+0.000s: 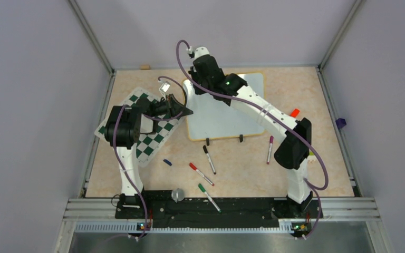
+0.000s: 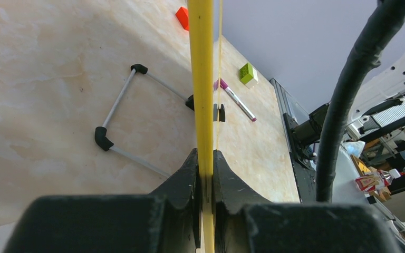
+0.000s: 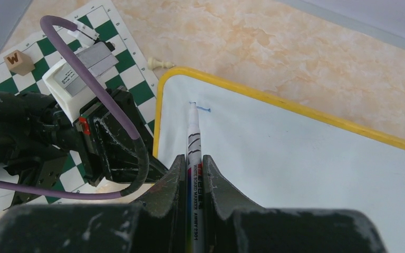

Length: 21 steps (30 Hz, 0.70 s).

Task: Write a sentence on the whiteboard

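Glossy white whiteboard [image 1: 219,118] is lying mid-table in the overhead view, just right of the chess mat [image 1: 153,142], with its clips on the near edge. Left gripper [image 1: 186,112] is reaching over the mat to the board's left edge. Right gripper [image 1: 196,83] is hanging over the far-left corner, probably because a line of text starts there. Spare markers [image 1: 209,159] are lying near of the board, apart from it. In the left wrist view, the left gripper's jaws are pinching the yellow rim [image 2: 200,79] edge-on, nearly closed with just the rim between them. Likely it is bracing the board so pen pressure is not sliding it. The wire stand [image 2: 118,113] is showing beneath the board, so the board is sitting slightly raised there. A purple marker [image 2: 234,100] is lying beyond. In the right wrist view, the right gripper is clamping the marker [image 3: 193,137] by its barrel, jaws tight on it, and holding it well back from the tip. The tip is touching or just above the board at the far-left corner; cannot tell which. The sentence is barely begun, with only a short blue stroke [image 3: 200,108] showing beside the tip. A chess pawn [image 3: 161,64] is lying just off that corner.
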Motion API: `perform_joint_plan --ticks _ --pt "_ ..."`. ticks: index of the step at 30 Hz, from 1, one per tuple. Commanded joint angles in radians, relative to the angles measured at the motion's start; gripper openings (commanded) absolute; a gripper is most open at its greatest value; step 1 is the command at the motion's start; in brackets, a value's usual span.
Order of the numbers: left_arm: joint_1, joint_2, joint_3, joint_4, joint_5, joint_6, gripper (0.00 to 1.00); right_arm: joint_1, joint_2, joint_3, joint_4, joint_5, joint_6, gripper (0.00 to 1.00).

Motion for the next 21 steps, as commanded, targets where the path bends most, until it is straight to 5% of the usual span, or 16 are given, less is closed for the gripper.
perform_joint_plan --ticks 1,21 --pt "0.001 -0.037 -0.015 0.099 0.034 0.069 0.00 -0.003 0.013 0.044 0.009 -0.007 0.000 0.00" --pt "0.001 -0.038 -0.013 0.100 0.035 0.070 0.00 -0.002 0.031 0.045 -0.014 0.032 -0.001 0.00"
